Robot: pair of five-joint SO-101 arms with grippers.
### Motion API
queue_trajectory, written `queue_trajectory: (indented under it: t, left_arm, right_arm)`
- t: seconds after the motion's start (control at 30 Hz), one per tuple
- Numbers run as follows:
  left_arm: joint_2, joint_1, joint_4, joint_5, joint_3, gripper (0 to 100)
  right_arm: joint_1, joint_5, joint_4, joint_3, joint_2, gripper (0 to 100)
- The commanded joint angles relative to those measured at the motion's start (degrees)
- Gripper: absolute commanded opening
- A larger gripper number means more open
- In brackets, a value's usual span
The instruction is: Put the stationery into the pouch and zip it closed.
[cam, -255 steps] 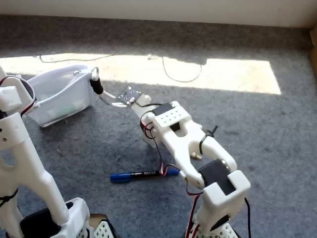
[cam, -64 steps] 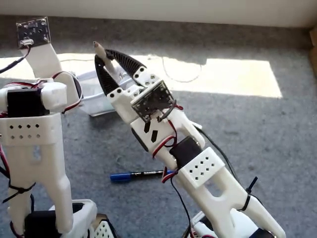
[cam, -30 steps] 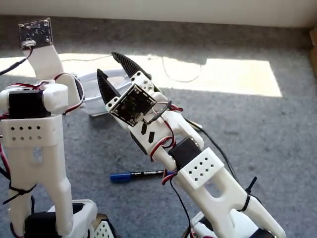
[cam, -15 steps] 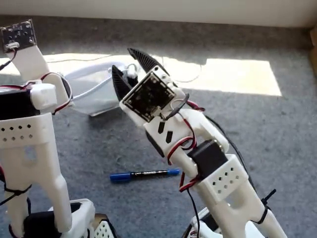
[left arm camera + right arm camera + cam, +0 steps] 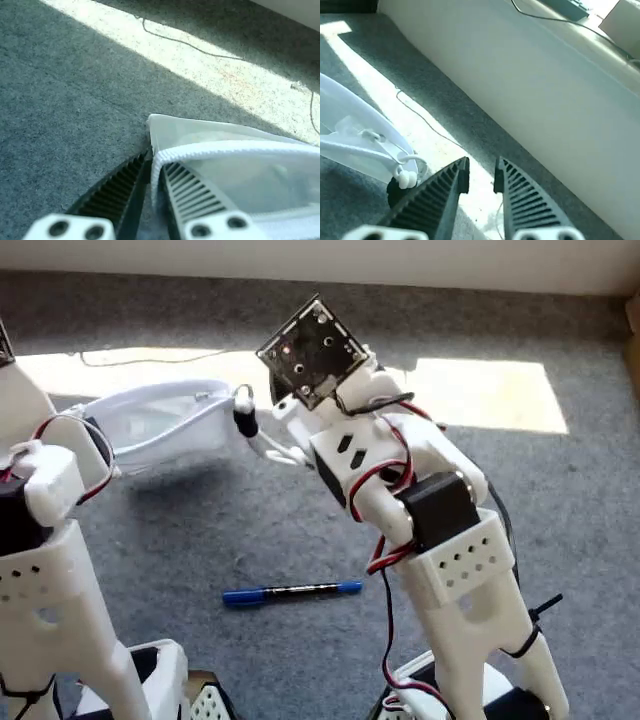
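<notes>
Plainly, the clear pouch [image 5: 160,425] hangs above the grey carpet [image 5: 560,500], its shadow lying just beneath it. The left pincer [image 5: 150,160] is clamped on one end of the pouch, its toothed jaws pressed on the white zip band at the corner. At the pouch's other end sits the zip pull [image 5: 395,192] — a black bead on a white cord. The right pincer [image 5: 480,176] is just beside that pull, its jaws parted by a narrow gap with nothing seen between them; whether the cord touches a jaw cannot be told. A blue pen [image 5: 290,592] lies flat on the carpet, well apart from the pouch, on the side toward the arms' bases — outside it. Whether the zip is open cannot be told.
</notes>
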State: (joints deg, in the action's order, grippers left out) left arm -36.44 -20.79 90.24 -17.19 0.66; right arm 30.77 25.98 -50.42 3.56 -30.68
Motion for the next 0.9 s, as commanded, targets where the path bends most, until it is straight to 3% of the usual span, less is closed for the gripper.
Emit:
queue_trajectory:
  t: [0.0,0.3,0.87]
  left_arm:
    - [-3.3,-0.48,-1.41,0.18,0.92,1]
    - [-3.3,-0.75,-5.27,0.09,5.05,1]
    - [-3.3,-3.47,-5.36,0.0,6.64,1]
  right_arm:
    - [-2.77,0.35,-3.21,-7.6,2.77,6.3]
    - [-6.81,0.53,-9.98,-15.25,11.38,6.3]
    - [-6.37,0.26,-24.31,-22.99,24.92,6.3]
